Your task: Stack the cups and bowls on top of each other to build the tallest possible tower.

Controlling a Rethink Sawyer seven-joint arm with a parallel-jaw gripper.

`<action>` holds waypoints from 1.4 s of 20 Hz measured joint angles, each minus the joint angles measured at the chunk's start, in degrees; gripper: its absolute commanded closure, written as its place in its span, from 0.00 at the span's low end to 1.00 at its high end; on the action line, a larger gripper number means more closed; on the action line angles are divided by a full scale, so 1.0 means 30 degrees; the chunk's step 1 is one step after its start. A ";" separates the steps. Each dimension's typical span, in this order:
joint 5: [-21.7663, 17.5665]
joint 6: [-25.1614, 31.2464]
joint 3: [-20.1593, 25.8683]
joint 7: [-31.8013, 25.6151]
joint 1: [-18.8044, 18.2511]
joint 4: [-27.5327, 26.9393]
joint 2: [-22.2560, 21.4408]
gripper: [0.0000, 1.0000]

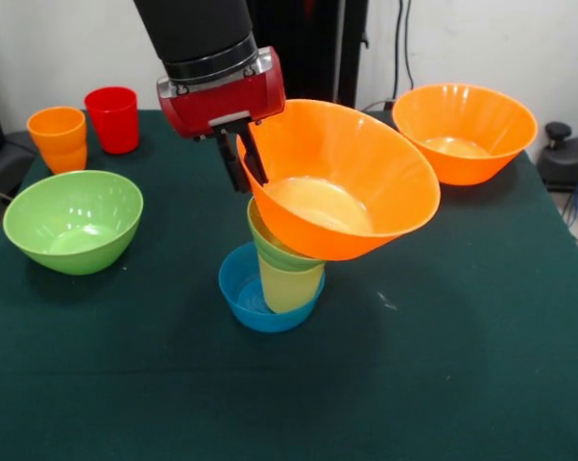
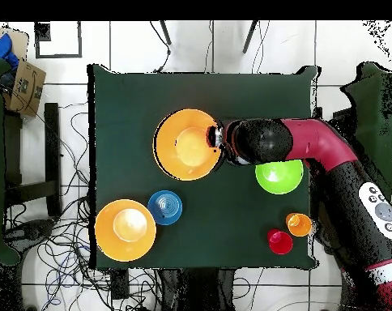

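The tower stands mid-table in the front view: a small blue bowl [image 1: 249, 300] at the bottom, a pale yellow cup [image 1: 291, 285] in it, a small green bowl [image 1: 270, 242] on that, and a large orange bowl [image 1: 351, 182] on top, tilted down to the right. My gripper [image 1: 248, 173] is shut on that orange bowl's rim at its left, one finger inside and one outside. From overhead the orange bowl [image 2: 185, 144] hides the pile beneath it, with the gripper [image 2: 218, 138] at its right rim.
A second large orange bowl [image 1: 465, 130] [image 2: 125, 230] sits at the far right, with another small blue bowl [image 2: 164, 207] beside it in the overhead view. A large green bowl [image 1: 73, 221] [image 2: 280, 176], an orange cup [image 1: 59, 139] [image 2: 298, 224] and a red cup [image 1: 112, 118] [image 2: 280, 241] stand at left.
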 measured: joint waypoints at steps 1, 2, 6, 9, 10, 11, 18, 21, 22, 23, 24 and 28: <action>0.0008 0.0004 0.0017 0.0000 0.0000 0.0000 0.0061 1.00; 0.0010 0.0002 0.0023 0.0000 0.0000 0.0000 0.0096 1.00; 0.0099 0.0002 0.0070 0.0000 0.0000 -0.0001 0.0339 1.00; 0.0127 0.0000 0.0105 0.0000 0.0000 -0.0003 0.0487 1.00; 0.0127 0.0000 0.0113 0.0000 0.0001 -0.0001 0.0513 1.00; 0.0127 0.0000 0.0121 0.0000 0.0002 0.0000 0.0540 1.00; 0.0127 0.0000 0.0154 0.0000 0.0000 -0.0003 0.0585 1.00; 0.0127 0.0000 0.0154 0.0000 0.0000 -0.0003 0.0585 1.00; 0.0127 0.0000 0.0154 0.0000 0.0000 -0.0003 0.0585 1.00; 0.0127 0.0000 0.0154 0.0000 0.0000 -0.0003 0.0585 1.00; 0.0127 0.0000 0.0154 0.0000 0.0000 -0.0003 0.0585 1.00; 0.0127 0.0000 0.0154 0.0000 0.0000 -0.0003 0.0585 1.00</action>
